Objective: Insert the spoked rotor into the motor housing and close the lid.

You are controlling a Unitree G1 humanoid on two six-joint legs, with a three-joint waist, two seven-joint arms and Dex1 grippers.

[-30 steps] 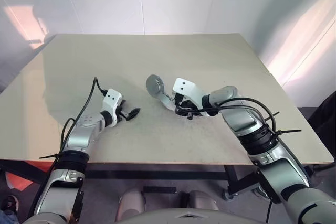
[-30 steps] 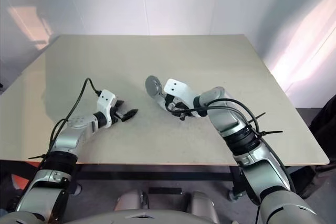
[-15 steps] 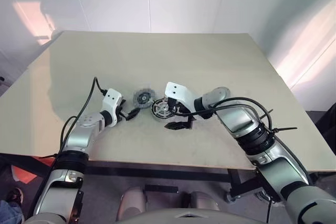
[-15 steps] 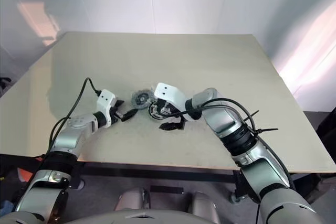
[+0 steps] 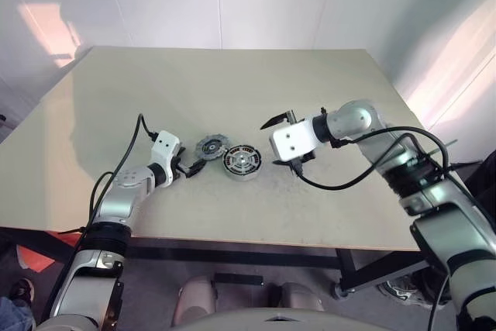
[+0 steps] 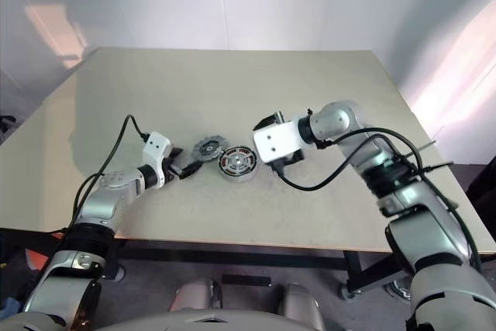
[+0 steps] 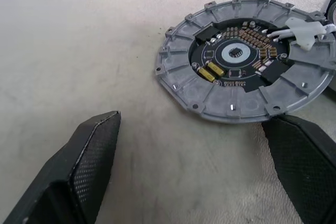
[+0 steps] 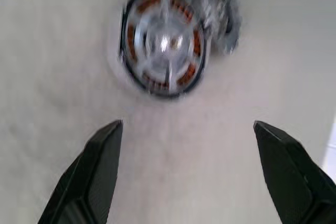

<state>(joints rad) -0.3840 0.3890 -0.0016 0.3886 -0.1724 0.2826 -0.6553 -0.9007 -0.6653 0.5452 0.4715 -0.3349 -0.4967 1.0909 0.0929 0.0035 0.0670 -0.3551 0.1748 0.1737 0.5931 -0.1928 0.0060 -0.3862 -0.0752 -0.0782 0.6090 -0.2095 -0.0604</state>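
Both gripper jaws spread, lid (image 7: pixel 247 80) and motor housing (image 5: pixel 242 162) bare of legible writing.

Two round motor parts side by side on the table (image 5: pixel 325 83)

The lid (image 5: pixel 210 146) lies flat just beside the motor housing (image 5: pixel 242 161); left gripper (image 5: pixel 193 168) rests next to the lid; right gripper (image 5: pixel 285 142) hovers spread wide, apart from the housing
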